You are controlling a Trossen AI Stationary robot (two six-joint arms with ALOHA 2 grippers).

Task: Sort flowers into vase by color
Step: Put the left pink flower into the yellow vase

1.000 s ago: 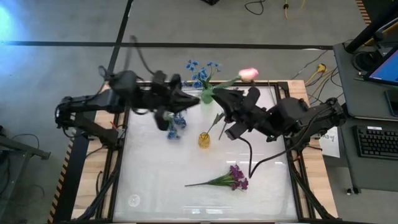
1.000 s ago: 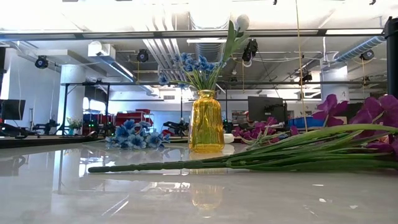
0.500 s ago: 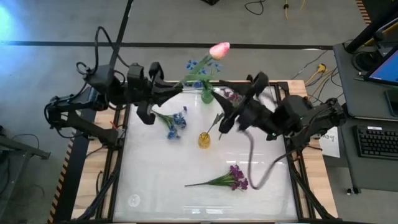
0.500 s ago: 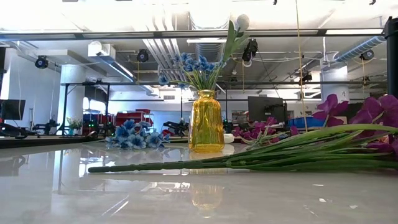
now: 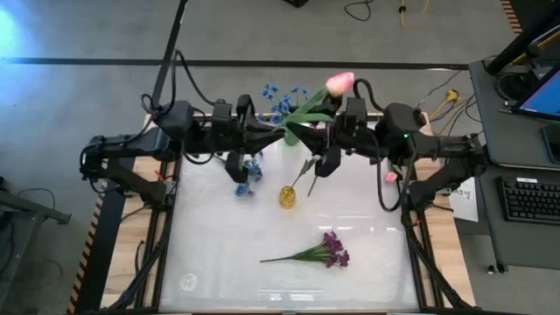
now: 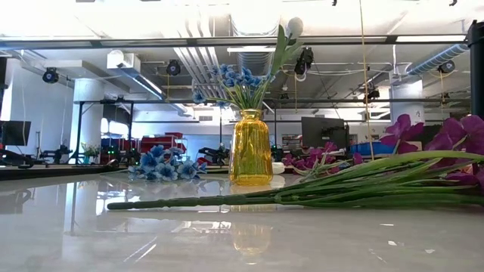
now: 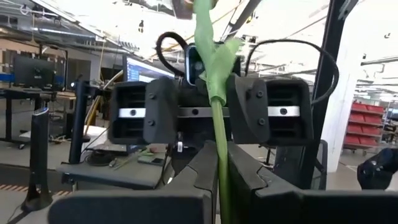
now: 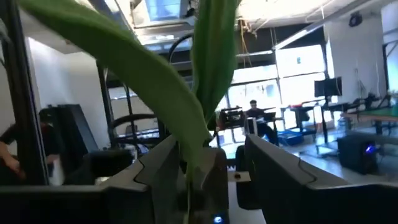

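- My left gripper (image 5: 282,134) and my right gripper (image 5: 308,137) meet nose to nose high above the far part of the table (image 5: 367,219), and the pink tulip (image 5: 340,82) stands between them, its bud up and leaning to the right.
- In my left wrist view the tulip stem (image 7: 218,143) runs straight between my two dark fingers (image 7: 202,171), which are nearly closed on it, so I judge that my left claw is pinching the stem.
- In my right wrist view the stem and a broad leaf (image 8: 149,93) pass between my fingers (image 8: 163,163); these stand a little apart, and I cannot tell if they really press the stem.
- This looks like a hand-over, so one claw must grip firmly before the other lets go, or the tulip falls.
- The yellow vase (image 5: 287,197) stands just below the grippers, near the middle of the table, and already holds a white flower.
- So I think the pink tulip should not go in there, if the colours must stay apart.
- A blue bunch (image 5: 248,172) lies left of the vase and a purple bunch (image 5: 332,249) lies nearer; both wait.
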